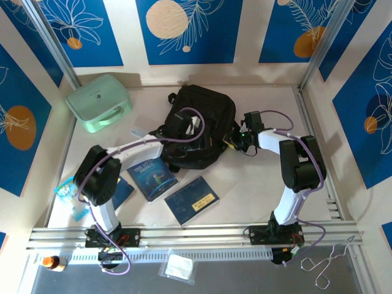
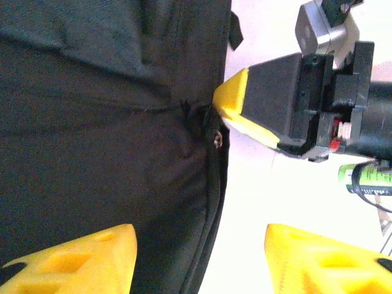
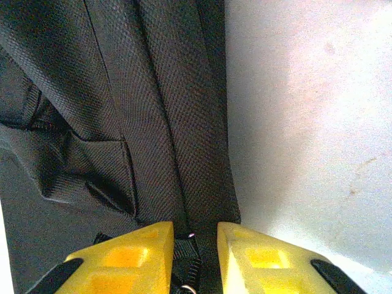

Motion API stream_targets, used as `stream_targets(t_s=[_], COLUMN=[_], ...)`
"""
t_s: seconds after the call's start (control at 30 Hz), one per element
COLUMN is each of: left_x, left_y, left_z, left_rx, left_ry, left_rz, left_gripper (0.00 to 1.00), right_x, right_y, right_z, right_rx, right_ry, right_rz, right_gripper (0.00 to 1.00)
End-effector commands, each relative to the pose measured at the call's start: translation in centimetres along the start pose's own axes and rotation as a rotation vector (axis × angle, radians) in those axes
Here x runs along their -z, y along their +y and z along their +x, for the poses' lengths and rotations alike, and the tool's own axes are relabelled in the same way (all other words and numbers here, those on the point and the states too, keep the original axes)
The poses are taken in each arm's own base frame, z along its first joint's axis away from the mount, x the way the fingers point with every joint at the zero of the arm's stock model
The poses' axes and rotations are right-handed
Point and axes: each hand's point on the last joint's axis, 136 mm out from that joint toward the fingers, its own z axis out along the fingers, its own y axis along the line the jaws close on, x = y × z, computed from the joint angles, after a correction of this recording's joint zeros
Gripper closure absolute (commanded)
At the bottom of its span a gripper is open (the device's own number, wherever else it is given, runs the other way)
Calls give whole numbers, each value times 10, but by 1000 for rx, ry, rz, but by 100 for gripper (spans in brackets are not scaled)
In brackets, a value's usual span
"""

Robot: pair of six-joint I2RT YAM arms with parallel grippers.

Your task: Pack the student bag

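We see our right gripper (image 3: 195,231) pinched on the student bag (image 1: 205,107) at its right edge; our left gripper (image 2: 201,239), jaws apart, is over the bag, short of that same edge.

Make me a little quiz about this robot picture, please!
1. True or false: the mint-green case sits apart from the student bag.
2. The left gripper has its fingers: A) wide apart, B) pressed together, C) holding a banana.
3. Fill in: the right gripper is closed on the edge of the ___.
Key: 1 true; 2 A; 3 student bag.
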Motion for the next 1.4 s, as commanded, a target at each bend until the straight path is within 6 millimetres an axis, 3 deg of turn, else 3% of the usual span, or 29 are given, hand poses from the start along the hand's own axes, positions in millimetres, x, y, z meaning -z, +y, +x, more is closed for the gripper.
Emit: stream_targets(t_s=[0.0,0.1,0.23,0.43,0.9,1.2,1.37], left_x=[-24,-40,-49,-58,-84,-88,-86], left_y=[-8,-5,-5,-3,-4,-4,-7], left_z=[4,2,2,6,-7,-16,-26], left_rx=[37,46,52,83,148,105,96], left_ry=[55,75,92,116,81,53,27], left_rz=[50,45,52,66,109,112,139], left_gripper=[48,51,52,54,66,67,69], right_x=[-5,0,16,19,4,9,10], right_y=[-15,-9,-1,-10,-13,0,1], right_z=[13,11,4,0,14,26,31], right_rx=[-59,-66,-23,-15,-47,139,166], right_ry=[52,51,2,-10,51,58,66], right_rz=[23,-6,-17,17,-13,40,39], right_gripper=[74,74,64,57,72,61,61])
